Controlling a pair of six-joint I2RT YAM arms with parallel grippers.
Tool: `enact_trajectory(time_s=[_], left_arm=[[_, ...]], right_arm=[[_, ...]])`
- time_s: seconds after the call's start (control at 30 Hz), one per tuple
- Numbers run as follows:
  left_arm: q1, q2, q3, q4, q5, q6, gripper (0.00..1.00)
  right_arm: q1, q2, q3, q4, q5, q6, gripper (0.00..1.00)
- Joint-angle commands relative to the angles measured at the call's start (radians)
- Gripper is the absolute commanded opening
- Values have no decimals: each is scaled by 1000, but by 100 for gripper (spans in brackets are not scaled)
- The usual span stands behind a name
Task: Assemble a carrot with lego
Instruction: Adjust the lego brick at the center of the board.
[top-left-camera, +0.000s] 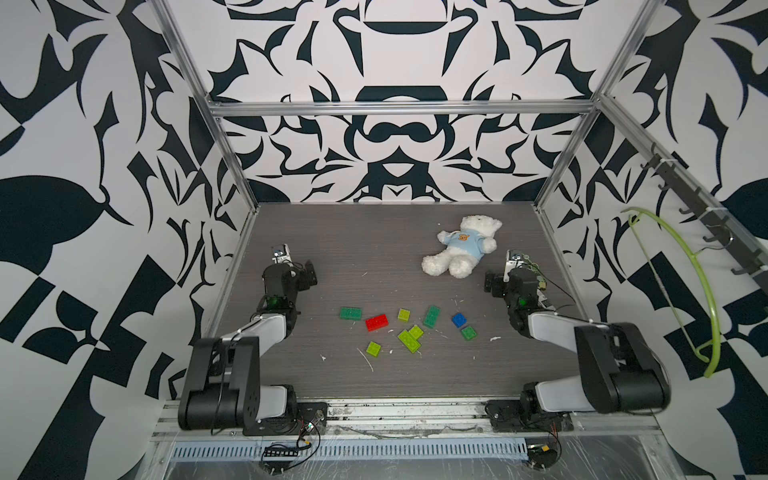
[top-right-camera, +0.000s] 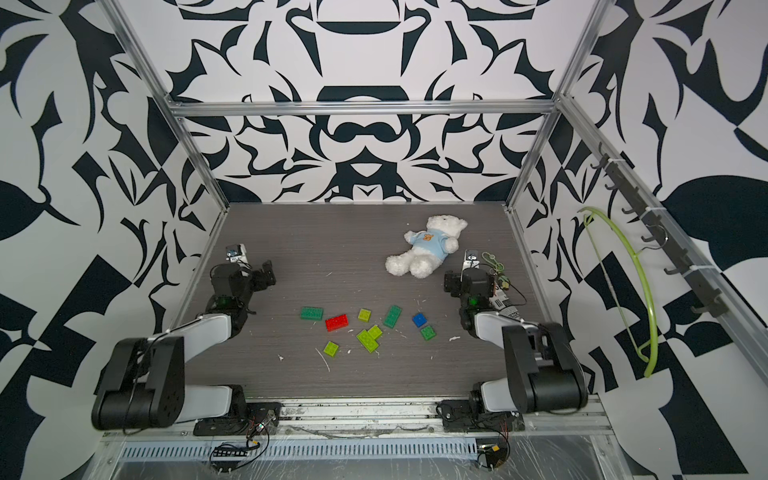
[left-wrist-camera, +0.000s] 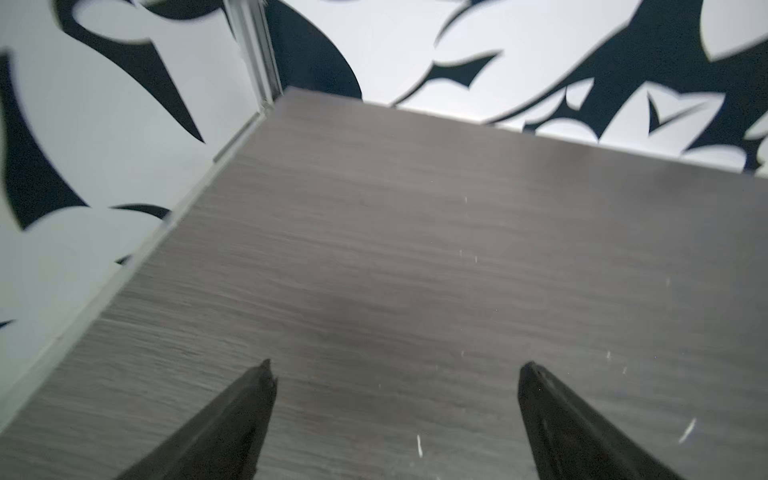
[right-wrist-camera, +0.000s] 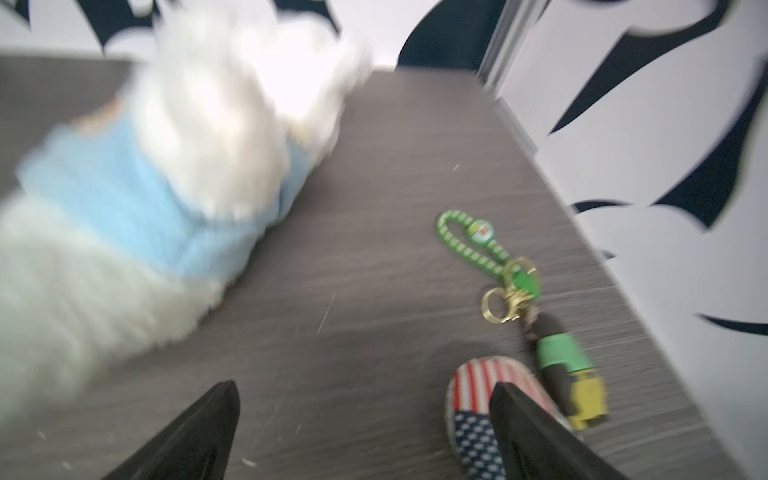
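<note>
We hold both arms folded, elbows raised at the near edge and forearms stretched toward twelve o'clock. In both top views our left arm (top-left-camera: 266, 328) sits at about eight o'clock and our right arm (top-left-camera: 552, 328) at about four o'clock, well apart. Our left gripper (left-wrist-camera: 397, 370) hangs with jaws spread wide and empty; our right gripper (right-wrist-camera: 361, 386) gapes just as wide, also empty.

- No words, brand names or numbers can be read anywhere.
- White plush teddy bear (top-left-camera: 459, 249), toward the far right corner of the grey wood-grain table (top-left-camera: 353, 249): a small orange bear-face emblem on its light blue shirt, no lettering.
- Long stars-and-stripes fabric piece (right-wrist-camera: 473, 399), near the table's right edge: flag pattern at one end, black-and-white print on the rest.
- Round green keychain badge (right-wrist-camera: 481, 230): design too blurred to read.
</note>
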Motion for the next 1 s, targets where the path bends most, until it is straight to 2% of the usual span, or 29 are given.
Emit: enact_trajectory(time_s=[0.0,0.1,0.13,0.2,0.3,0.4,0.5,0.6,0.77,0.9,0.97], left_arm=[[1,-122,106,-321,24,-224,99],[-22,-164,143,-375,262,-355,99],[-52,-169,157,-395,316,-389,99],[-141,-161,198,-456,374,-405,100],[-288,-109,285,-622,398,-382,100],[-367,-42,342,-761,473,-351,98],[-420,-12,345,-833,523,-346,96],[-482,5,343,-898,517,-346,93],[-577,59,356,-1065,459,-317,86],[-679,81,354,-1170,380,-308,86],[-734,89,345,-1194,353,-317,82]], right_arm=[[2,-190,76,-230,72,119,98],[12,-320,163,-483,-54,172,95],[28,-352,194,-567,-121,188,94],[88,-391,256,-753,-173,219,92],[267,-431,322,-979,-131,256,91],[423,-435,350,-1125,-108,329,91],[541,-400,328,-1160,-127,404,88],[632,-319,310,-1149,-152,418,85],[828,-161,311,-998,-202,358,80],[849,-49,296,-871,-309,337,77],[848,-30,284,-824,-328,331,76]])
